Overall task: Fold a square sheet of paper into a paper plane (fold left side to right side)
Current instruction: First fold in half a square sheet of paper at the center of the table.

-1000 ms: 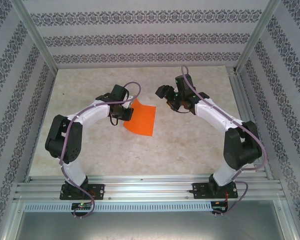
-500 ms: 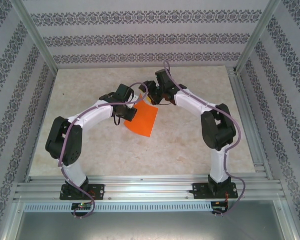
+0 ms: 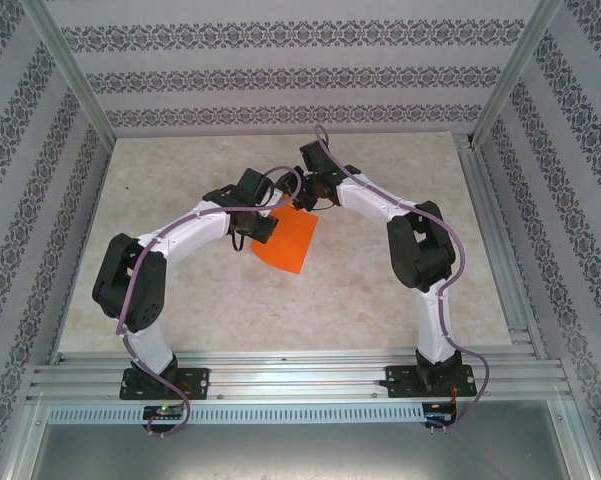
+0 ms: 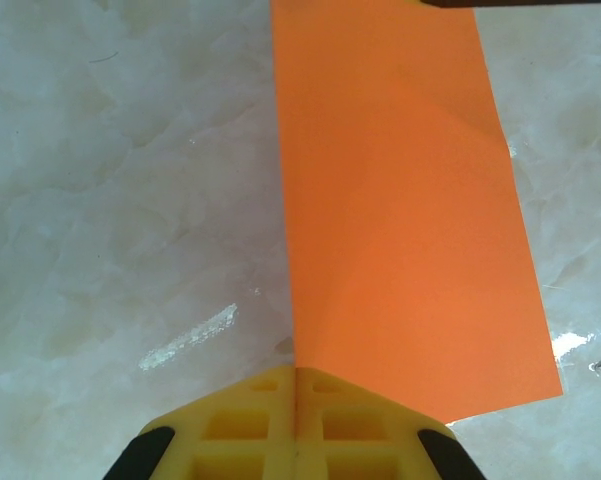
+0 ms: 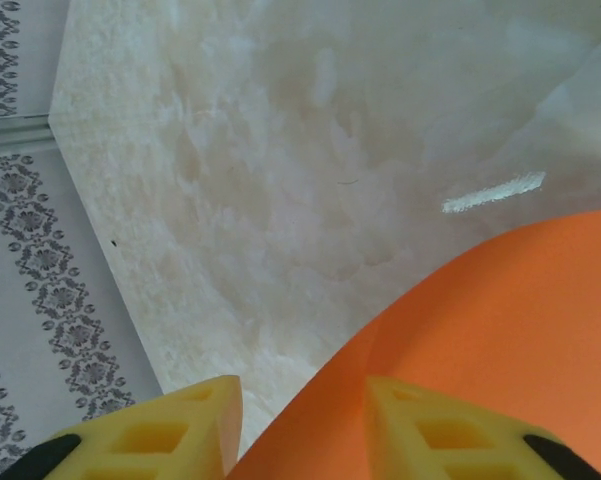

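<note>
Item, my left claw [image 4: 295,378]: yellow fingers [image 4: 235,425] pressed together, pinching the near edge of the orange sheet of paper [image 4: 400,200]. The sheet ran away from me over the pale marbled surface [image 4: 120,180].

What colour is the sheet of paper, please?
The paper is plain bright orange; the left wrist view shows it best.
</note>
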### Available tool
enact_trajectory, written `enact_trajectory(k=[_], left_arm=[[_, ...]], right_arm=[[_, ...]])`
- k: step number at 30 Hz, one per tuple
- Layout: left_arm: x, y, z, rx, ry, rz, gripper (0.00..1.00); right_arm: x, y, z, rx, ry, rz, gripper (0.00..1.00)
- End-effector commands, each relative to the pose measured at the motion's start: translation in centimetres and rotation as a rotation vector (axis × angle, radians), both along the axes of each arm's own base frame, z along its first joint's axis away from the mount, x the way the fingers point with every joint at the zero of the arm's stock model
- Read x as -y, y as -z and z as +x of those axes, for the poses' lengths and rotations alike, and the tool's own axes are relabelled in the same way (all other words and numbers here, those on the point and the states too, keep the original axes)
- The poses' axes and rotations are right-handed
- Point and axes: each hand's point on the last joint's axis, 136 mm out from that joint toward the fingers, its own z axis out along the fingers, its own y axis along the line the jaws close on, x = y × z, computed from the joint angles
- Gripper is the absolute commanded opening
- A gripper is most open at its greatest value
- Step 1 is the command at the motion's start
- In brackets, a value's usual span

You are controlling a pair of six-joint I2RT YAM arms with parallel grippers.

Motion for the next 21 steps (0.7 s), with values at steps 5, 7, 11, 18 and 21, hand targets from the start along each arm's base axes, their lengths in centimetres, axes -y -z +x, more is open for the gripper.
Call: enact_trajectory(k=[5, 7, 11, 18, 21], left_arm=[[0.5, -0.7, 0.0, 0.017, 0.030, 0.019, 0.05], [0.7, -1.1, -0.3, 0.015, 0.037, 0.002, 0.12], [1.8, -3.8, -1.9, 0.022, 0.077, -0.126, 0.37], [-1.4, -10.3, -2.4, 0.039, -0.081, -0.490, 0.64], [-3.6, -9.4, -1.5, -0.013, -0.195, -0.534, 0.65]], right_arm=[[-0.4, -0.7, -0.4, 0.025, -0.051, -0.023, 0.09], [-0.3, -0.7, -0.5, 0.027, -0.062, -0.028, 0.00], [-0.2, -0.4, -0.8, 0.040, -0.110, -0.041, 0.00], [-0.1, 0.4, -1.8, 0.106, -0.310, -0.008, 0.00], [0.6, 0.8, -2.0, 0.158, -0.385, -0.029, 0.00]])
